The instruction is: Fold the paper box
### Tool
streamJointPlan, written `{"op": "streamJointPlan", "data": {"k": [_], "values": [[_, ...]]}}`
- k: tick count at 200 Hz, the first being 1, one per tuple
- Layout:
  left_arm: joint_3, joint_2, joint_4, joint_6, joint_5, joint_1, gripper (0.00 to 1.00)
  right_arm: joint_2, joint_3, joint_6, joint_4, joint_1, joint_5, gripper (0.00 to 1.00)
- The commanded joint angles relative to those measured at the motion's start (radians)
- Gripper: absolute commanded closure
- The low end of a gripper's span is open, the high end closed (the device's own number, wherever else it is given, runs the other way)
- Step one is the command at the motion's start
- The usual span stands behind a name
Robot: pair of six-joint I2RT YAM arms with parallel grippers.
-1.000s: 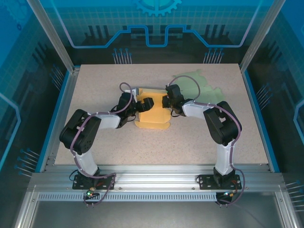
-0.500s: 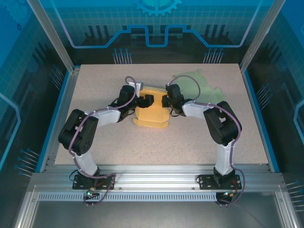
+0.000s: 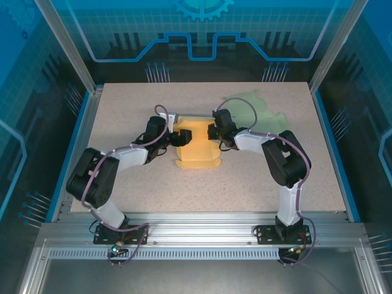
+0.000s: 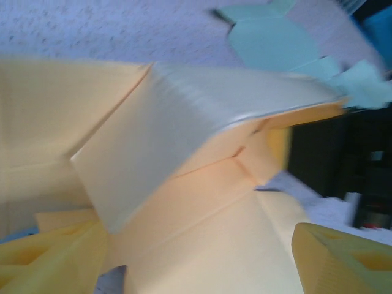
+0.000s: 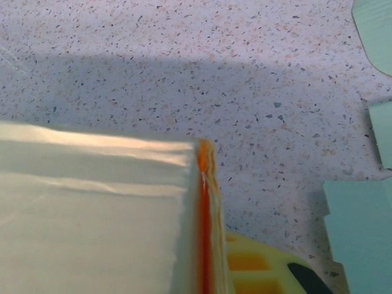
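Note:
The yellow paper box (image 3: 197,147) lies half folded at the table's middle. My left gripper (image 3: 182,136) is at its left edge, open. In the left wrist view its yellow fingers (image 4: 55,263) stand wide apart on either side of a flat box panel (image 4: 202,245), and a raised flap (image 4: 184,141) leans ahead of them. My right gripper (image 3: 212,131) is at the box's right edge, shut on an upright folded wall. In the right wrist view that wall (image 5: 92,214) shows its orange edge pressed against a yellow finger (image 5: 263,269).
A flat pale green paper sheet (image 3: 257,113) lies at the back right, just behind my right arm; it also shows as the green sheet (image 4: 269,43) and the green sheet (image 5: 361,226). Bare speckled tabletop (image 3: 202,190) lies in front of the box.
My left arm has risen slightly and drawn its gripper slightly left and nearer along the box's left edge. The box has shifted a little toward the front. The right arm has held still.

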Motion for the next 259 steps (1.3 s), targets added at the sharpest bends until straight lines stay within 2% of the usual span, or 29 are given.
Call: {"op": "streamJointPlan", "data": {"k": [1, 23, 44, 72, 102, 145, 181, 233, 259], "values": [[-0.035, -0.168, 0.018, -0.028, 0.086, 0.002, 0.16, 0.01, 0.027, -0.005, -0.021, 0.014, -0.011, 0.87], [-0.072, -0.301, -0.024, -0.027, 0.007, 0.001, 0.15, 0.007, 0.024, -0.009, -0.021, 0.014, -0.013, 0.87], [-0.051, -0.37, -0.152, -0.03, -0.164, 0.015, 0.19, 0.008, 0.025, -0.008, -0.019, 0.014, -0.022, 0.87], [0.041, -0.346, -0.381, -0.06, -0.366, 0.083, 0.27, 0.012, 0.028, -0.008, -0.016, 0.015, -0.037, 0.87], [0.094, -0.271, -0.432, -0.055, -0.413, 0.159, 0.34, 0.021, 0.033, -0.008, -0.015, 0.014, -0.048, 0.87], [0.231, -0.032, -0.437, 0.013, -0.403, 0.201, 0.45, 0.034, 0.047, -0.01, -0.022, 0.015, -0.064, 0.87], [0.348, 0.158, -0.45, 0.042, -0.329, 0.201, 0.56, 0.042, 0.067, -0.013, -0.039, 0.015, -0.062, 0.87], [0.358, 0.166, -0.493, 0.047, -0.18, 0.187, 0.58, 0.062, 0.096, -0.014, -0.057, 0.015, -0.053, 0.87], [0.335, 0.158, -0.505, 0.02, -0.14, 0.161, 0.59, 0.063, 0.099, -0.013, -0.058, 0.015, -0.049, 0.87]]}}
